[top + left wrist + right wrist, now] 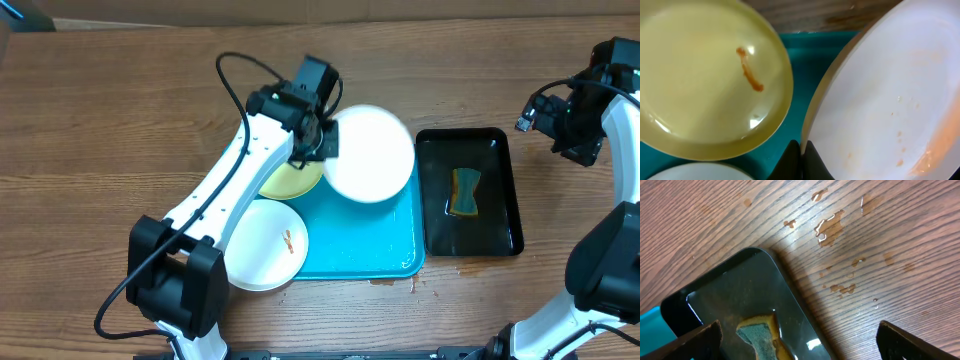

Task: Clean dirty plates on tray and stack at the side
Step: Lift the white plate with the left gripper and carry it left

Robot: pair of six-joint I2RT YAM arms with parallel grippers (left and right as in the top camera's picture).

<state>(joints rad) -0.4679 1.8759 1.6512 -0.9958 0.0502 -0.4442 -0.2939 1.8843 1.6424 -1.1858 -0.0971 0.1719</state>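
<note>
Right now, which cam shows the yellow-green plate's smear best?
Left wrist: the yellow-green plate is close up, its orange smear sharp. Overhead shows only the plate's edge beside the left arm, smear hidden. Right wrist misses it entirely.

My left arm [240, 170] lies across the left half of the tray [360, 245], over the yellow-green plate [290, 182], the white plate [368, 153] covers its far right corner, leaving only its near right floor bare, and the black tray [498, 200] stands just beside it, with open table [150, 90] along the far side.
</note>
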